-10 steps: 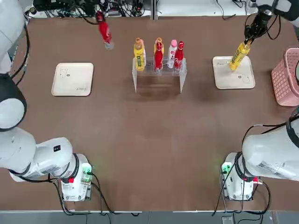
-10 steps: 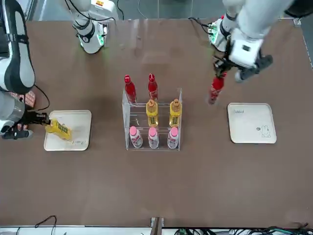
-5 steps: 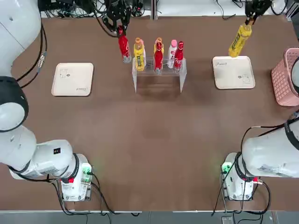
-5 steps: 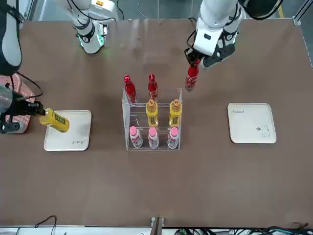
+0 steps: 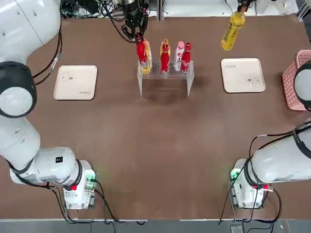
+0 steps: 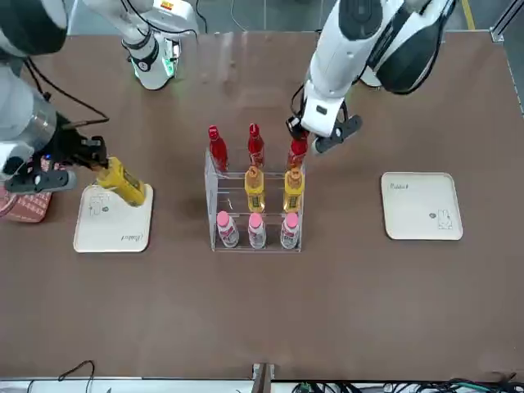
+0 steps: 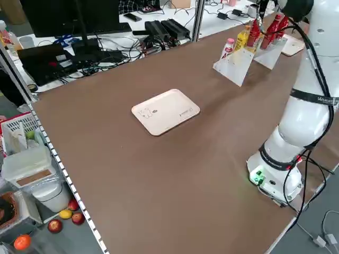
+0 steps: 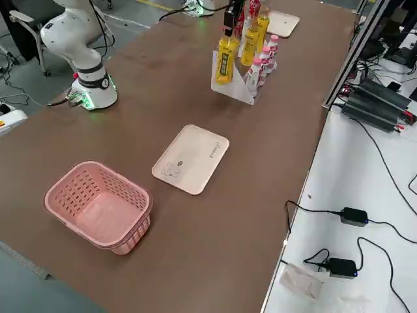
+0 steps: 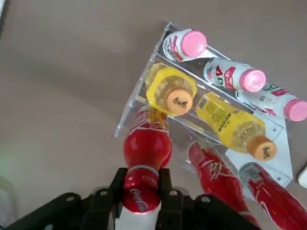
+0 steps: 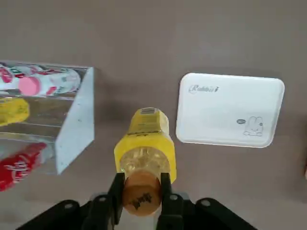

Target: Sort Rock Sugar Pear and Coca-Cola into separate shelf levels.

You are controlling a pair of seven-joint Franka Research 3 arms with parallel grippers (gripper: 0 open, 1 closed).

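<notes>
The left gripper (image 9: 142, 191) clamped a slim red Coca-Cola bottle (image 6: 297, 152) at the clear acrylic rack's (image 6: 214, 214) top-tier end. The right gripper (image 10: 142, 191) gripped a yellow, orange-capped Rock Sugar Pear bottle (image 6: 121, 181) over the beige tray's (image 6: 115, 232) far edge.

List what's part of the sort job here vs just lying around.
Job:
- Coke in left gripper, at the rack
- yellow bottle in right gripper
- racked Cokes and yellow bottles

Lying about:
- pink-capped bottles
- two trays
- pink basket
</notes>
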